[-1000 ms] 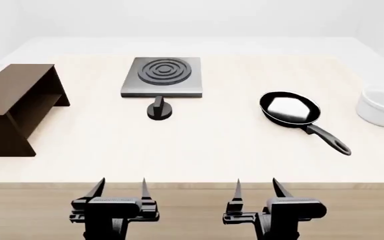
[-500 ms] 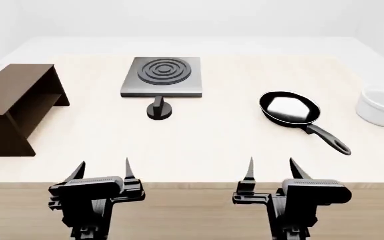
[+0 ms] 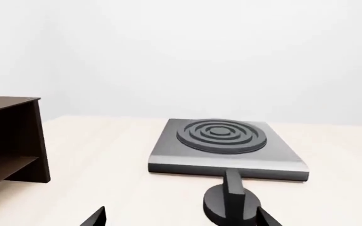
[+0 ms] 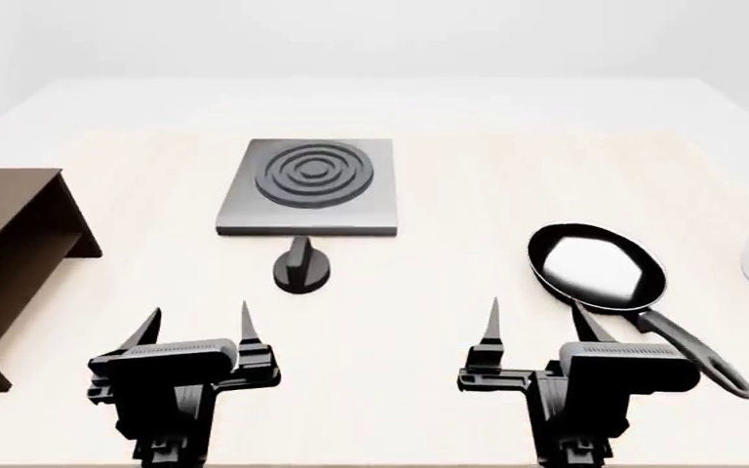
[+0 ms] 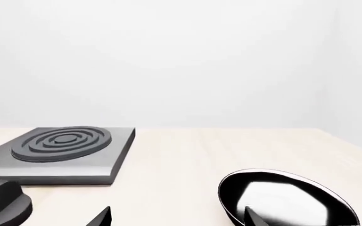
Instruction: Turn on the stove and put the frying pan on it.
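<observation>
At the head view's upper centre sits the stove [image 4: 307, 185], its knob [image 4: 301, 267] just below. The frying pan [image 4: 599, 268] lies at right. Left gripper [image 4: 196, 327] and right gripper [image 4: 532, 321] hover low, fingers spread, holding nothing.

Pale wooden table [image 4: 453, 195], plain white walls

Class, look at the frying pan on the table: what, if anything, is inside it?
Nothing: the frying pan shows only its pale glossy inside. In the right wrist view a fingertip covers a sliver of its near edge.
</observation>
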